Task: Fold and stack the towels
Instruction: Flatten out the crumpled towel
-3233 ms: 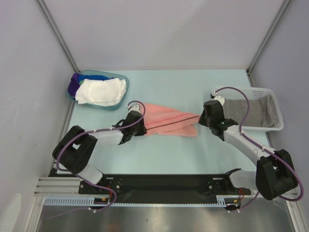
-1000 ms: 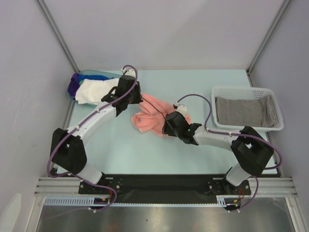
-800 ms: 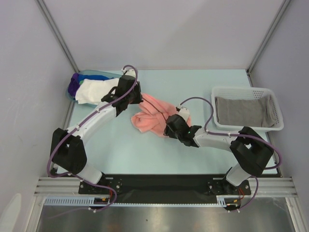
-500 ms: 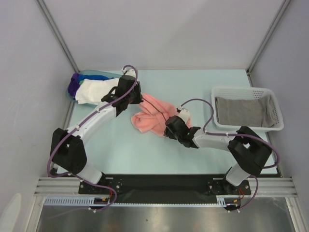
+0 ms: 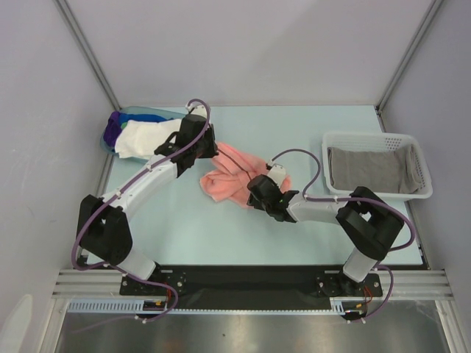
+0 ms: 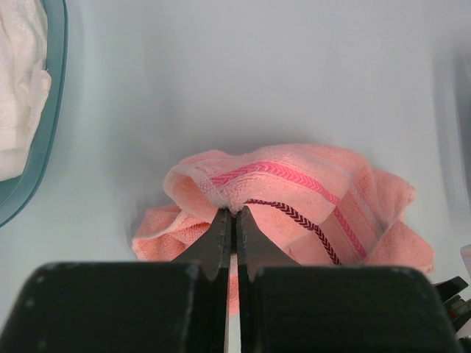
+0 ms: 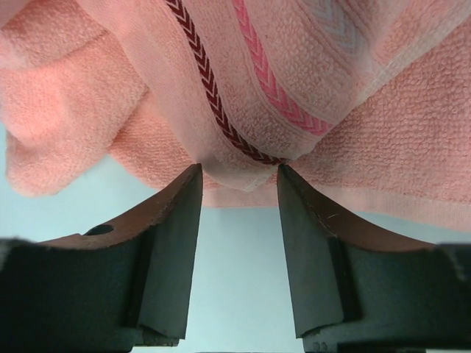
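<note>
A salmon pink towel (image 5: 229, 181) with a dark braided stripe lies bunched in the middle of the table. My left gripper (image 5: 209, 151) is shut on a raised edge of it, as the left wrist view shows (image 6: 235, 214), with the towel (image 6: 309, 187) hanging beyond the tips. My right gripper (image 5: 257, 190) is open at the towel's right side. In the right wrist view a fold of the towel (image 7: 294, 88) dips between the spread fingertips (image 7: 237, 171).
A translucent blue tub (image 5: 126, 115) at the back left holds a white towel (image 5: 152, 137), a purple towel (image 5: 110, 133) and a blue one (image 5: 147, 116). A white mesh basket (image 5: 368, 137) at the right holds a grey towel (image 5: 368, 169).
The pink towel, earlier stretched out between both grippers, is now bunched up. The left gripper rose toward the tub with its edge. The right gripper moved left, low against the towel.
</note>
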